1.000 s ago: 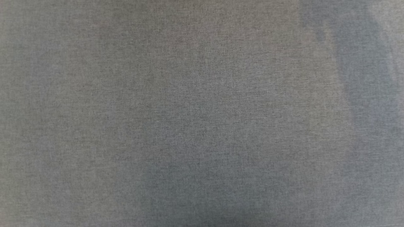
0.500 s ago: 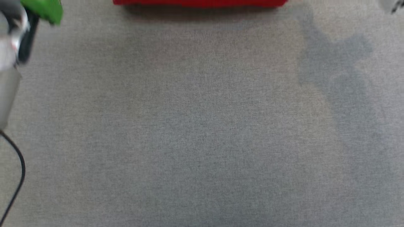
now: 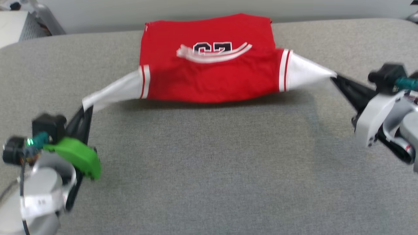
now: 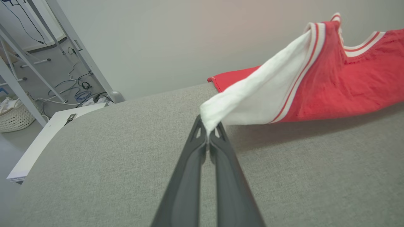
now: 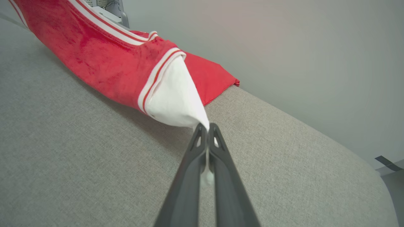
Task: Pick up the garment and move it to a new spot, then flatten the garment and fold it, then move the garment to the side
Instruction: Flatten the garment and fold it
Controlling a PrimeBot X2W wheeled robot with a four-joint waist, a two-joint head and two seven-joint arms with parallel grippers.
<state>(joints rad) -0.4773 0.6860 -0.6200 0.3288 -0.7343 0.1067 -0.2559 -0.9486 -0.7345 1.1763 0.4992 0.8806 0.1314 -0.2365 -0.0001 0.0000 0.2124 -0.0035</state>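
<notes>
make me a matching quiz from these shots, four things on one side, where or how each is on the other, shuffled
1 left pincer
2 right pincer
3 numerals
4 basket

a black, on the garment's red fabric
b on the floor
c shut on the head view's right sleeve
d shut on the head view's left sleeve

Pairs: 1-d, 2-c, 3-a, 4-b

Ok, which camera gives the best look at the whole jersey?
The head view: the whole garment is there, numerals included. The left wrist view gives one pinched white sleeve and some red body; the right wrist view, the other sleeve.
</notes>
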